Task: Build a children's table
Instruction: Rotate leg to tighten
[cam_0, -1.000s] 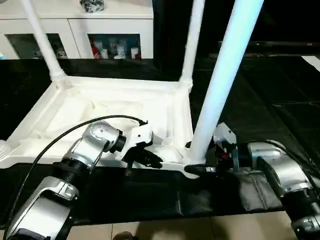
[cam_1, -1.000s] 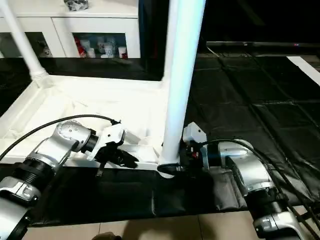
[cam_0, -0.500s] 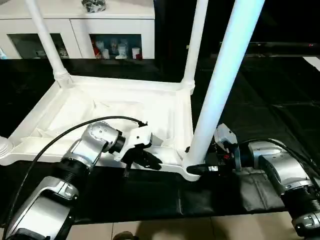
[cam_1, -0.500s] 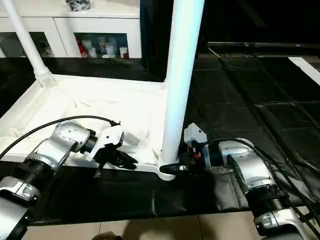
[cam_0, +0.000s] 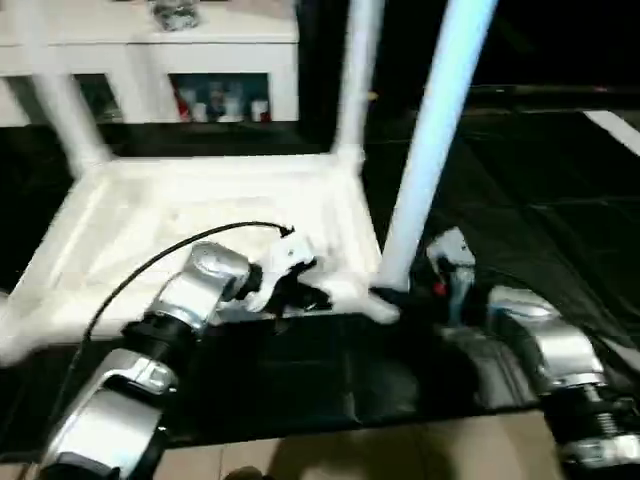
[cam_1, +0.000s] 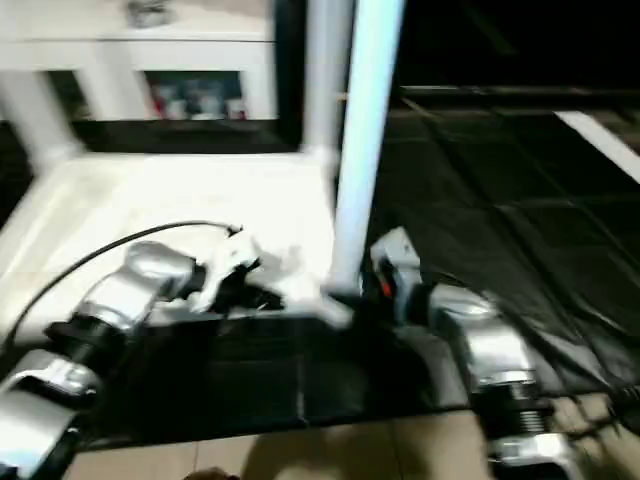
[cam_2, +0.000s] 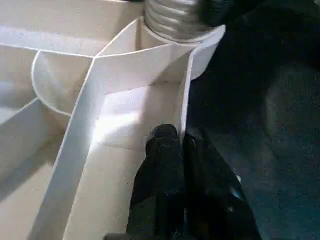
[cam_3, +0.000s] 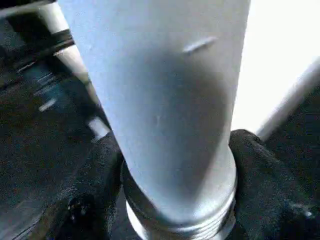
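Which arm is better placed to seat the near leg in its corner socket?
Right. Its tool straddles the near leg just above the threaded base, one finger each side. The left tool is shut on the tabletop's rim, steadying it.

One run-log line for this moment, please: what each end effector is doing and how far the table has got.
left end effector: shut on white plastic tabletop rim | right end effector: around near white tube leg at corner socket | far legs: two standing
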